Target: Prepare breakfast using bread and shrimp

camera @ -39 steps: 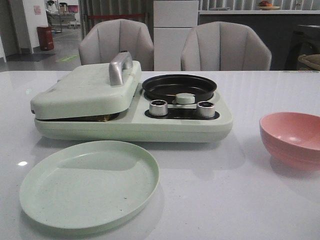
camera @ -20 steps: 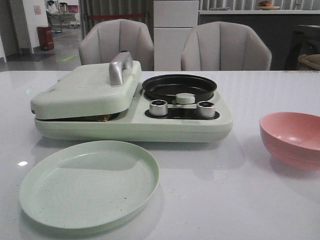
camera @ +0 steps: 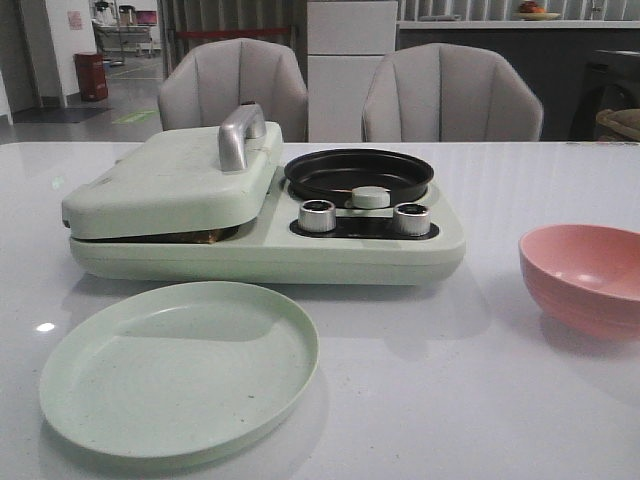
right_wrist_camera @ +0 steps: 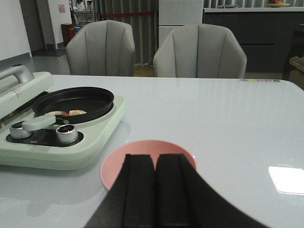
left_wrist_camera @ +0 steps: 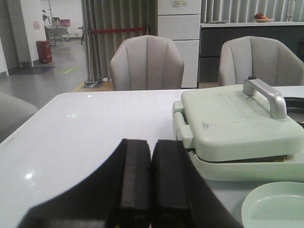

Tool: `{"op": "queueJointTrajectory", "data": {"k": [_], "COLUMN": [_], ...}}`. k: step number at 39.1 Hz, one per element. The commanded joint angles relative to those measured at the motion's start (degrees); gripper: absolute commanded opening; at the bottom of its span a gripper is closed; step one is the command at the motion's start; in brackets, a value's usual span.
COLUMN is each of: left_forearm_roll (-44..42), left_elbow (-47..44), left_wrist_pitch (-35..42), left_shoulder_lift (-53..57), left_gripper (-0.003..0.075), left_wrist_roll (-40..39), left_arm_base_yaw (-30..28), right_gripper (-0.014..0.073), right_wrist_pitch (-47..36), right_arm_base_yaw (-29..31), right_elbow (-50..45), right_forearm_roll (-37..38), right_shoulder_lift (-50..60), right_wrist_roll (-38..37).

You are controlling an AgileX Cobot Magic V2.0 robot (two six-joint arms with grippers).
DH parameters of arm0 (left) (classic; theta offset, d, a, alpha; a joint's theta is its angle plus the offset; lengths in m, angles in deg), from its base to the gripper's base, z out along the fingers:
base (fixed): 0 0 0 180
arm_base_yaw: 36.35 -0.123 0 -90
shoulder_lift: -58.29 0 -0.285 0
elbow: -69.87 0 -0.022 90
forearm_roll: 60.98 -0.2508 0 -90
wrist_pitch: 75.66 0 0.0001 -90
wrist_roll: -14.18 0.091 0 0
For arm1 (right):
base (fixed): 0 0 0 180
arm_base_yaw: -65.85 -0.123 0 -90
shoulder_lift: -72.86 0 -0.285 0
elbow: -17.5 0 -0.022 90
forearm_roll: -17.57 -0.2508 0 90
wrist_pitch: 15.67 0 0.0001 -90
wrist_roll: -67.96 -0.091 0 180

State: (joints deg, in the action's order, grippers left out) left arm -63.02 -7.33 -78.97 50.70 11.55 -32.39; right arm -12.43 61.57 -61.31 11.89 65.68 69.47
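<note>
Big white table (camera: 480, 400) in what looks like an open office or showroom, two grey chairs (camera: 452, 92) tucked in behind it across the top of the frame. Middle of the table has a mint green breakfast maker (camera: 265, 235) with its lid (camera: 170, 180) shut and a little black pan (camera: 358, 175) on the right half. Empty green plate (camera: 178, 368) at the lower left, empty pink bowl (camera: 583, 276) at the right edge.

The bread (camera: 205, 237) is barely a brown sliver peeking out under the lid, so can't say much about how toasted it is. The shrimp (right_wrist_camera: 66, 113) sit in the pan, a couple of pale pink bits with some orange, only visible from the right wrist view.

Both arms are hanging back off the front view. Left gripper (left_wrist_camera: 143, 178) has its fingers pressed together, holding nothing, and so does the right gripper (right_wrist_camera: 153, 190), which sits just in front of the bowl.

My guess is everything's cooking, so this is the waiting bit. Next would be grabbing the silver handle (camera: 240, 133), lifting the lid, and getting the food over to the plate.
</note>
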Motion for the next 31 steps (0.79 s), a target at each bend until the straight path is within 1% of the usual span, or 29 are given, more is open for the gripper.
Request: {"op": "queueJointTrajectory", "data": {"k": [1,7,14,31], "left_forearm_roll": [0.0,0.0,0.0,0.0], "left_elbow": [-1.9,-1.9,-1.9,-1.9], "left_wrist_pitch": [5.0,5.0,5.0,5.0], "left_shoulder_lift": [1.0,1.0,1.0,1.0], "left_gripper": [0.0102,0.0102,0.0102,0.0102], "left_wrist_roll": [-0.1,-0.1,-0.1,-0.1], "left_arm_base_yaw": [0.2,0.2,0.2,0.2], "right_gripper": [0.0008,0.0008,0.0008,0.0008], "right_wrist_pitch": [-5.4,-5.2,-5.4,-5.0], "right_arm_base_yaw": [0.3,0.5,2.9,2.4], "right_elbow": [1.0,1.0,1.0,1.0], "right_forearm_roll": [2.5,3.2,3.2,5.2], "right_shoulder_lift": [1.2,1.2,1.2,1.2], "right_wrist_roll": [-2.2,-2.2,-2.2,-2.1]}}
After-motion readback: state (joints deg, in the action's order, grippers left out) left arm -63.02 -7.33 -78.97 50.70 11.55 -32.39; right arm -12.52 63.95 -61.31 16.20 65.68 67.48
